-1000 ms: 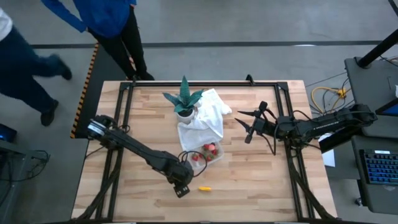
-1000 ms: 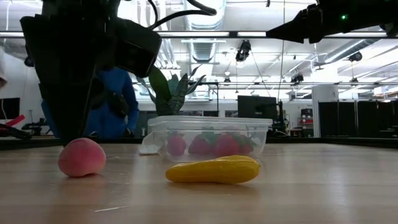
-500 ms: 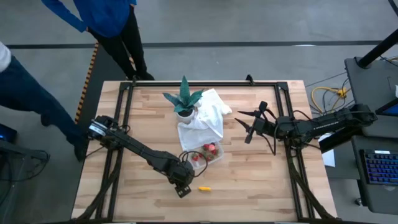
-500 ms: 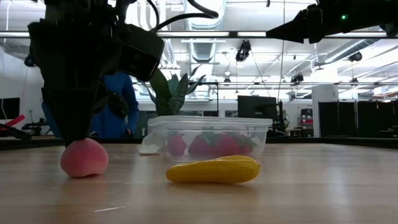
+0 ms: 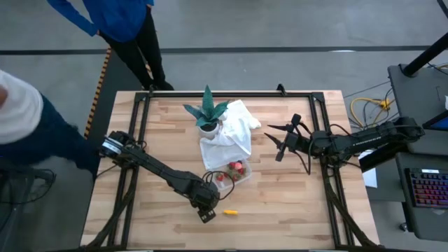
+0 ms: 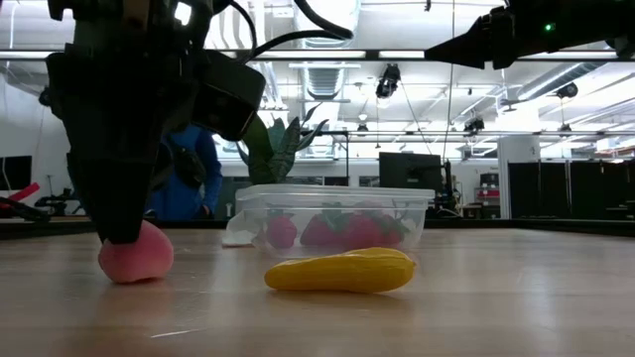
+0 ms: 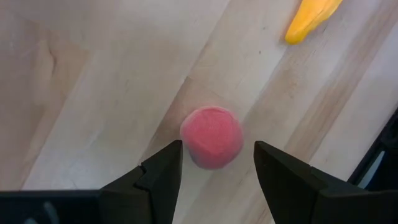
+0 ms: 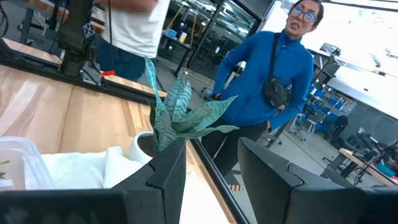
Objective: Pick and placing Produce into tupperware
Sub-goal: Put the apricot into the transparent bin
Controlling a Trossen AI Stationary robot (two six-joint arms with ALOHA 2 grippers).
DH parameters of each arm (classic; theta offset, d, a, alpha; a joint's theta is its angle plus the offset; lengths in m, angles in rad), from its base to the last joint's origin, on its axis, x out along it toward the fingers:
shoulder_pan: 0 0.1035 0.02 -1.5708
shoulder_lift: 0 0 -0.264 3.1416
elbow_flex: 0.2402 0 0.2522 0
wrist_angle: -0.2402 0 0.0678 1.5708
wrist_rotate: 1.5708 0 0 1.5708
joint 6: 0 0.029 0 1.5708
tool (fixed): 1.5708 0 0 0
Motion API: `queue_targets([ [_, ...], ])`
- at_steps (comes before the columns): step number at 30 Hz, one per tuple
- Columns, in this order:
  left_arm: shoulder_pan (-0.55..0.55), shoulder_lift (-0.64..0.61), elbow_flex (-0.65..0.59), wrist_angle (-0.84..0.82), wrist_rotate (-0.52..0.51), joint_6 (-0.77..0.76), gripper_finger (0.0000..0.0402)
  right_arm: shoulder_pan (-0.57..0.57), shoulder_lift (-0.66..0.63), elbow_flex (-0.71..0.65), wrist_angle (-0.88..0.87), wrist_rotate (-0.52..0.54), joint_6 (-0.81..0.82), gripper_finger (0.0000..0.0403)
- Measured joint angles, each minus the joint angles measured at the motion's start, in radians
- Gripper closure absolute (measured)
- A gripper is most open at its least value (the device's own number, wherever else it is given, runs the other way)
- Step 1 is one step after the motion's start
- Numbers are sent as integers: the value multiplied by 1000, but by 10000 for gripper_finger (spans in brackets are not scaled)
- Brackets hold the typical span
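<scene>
The pale pink fruit (image 7: pixel 212 137) lies on the wooden table near the front, left of the yellow-orange fruit (image 5: pixel 229 211). My left gripper (image 7: pixel 217 150) is open and points down over the pink fruit, one finger on each side of it; I cannot tell that either finger touches it. In the low view the gripper (image 6: pixel 124 233) hides the fruit's upper left (image 6: pixel 141 264). The clear tupperware (image 5: pixel 229 174) stands behind them with red fruit pieces (image 6: pixel 342 231) inside. My right gripper (image 5: pixel 274 142) is open and empty, held high over the table's right half.
A green spiky plant in a white pot (image 5: pixel 207 113) stands on a white cloth (image 5: pixel 234 133) behind the tupperware. A person in blue (image 5: pixel 119 28) stands at the far edge and another (image 5: pixel 28 119) moves past the left side. Bare wood lies to the right.
My left gripper has come down over the pink fruit, so that its fingertips now stand lower around it. The fruit stays on the table.
</scene>
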Motion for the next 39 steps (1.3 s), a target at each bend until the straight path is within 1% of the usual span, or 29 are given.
queue_targets([
  [14, 7, 0, -1, -1, -8, 0, 217, 0, 0, 0, 0, 0, 0, 264],
  [23, 7, 31, 2, 7, -3, 0, 217, 0, 0, 0, 0, 0, 0, 264],
  [31, 11, 23, 0, 8, -4, -1, 219, 0, 0, 0, 0, 0, 0, 264],
  [33, 11, 23, 0, 8, -4, 0, 229, 0, 0, 0, 0, 0, 0, 264],
  [35, 12, 23, -1, 6, -4, 0, 246, 0, 0, 0, 0, 0, 0, 264],
  [39, 13, 23, 0, 23, 1, 1, 297, 0, 0, 0, 0, 0, 0, 264],
])
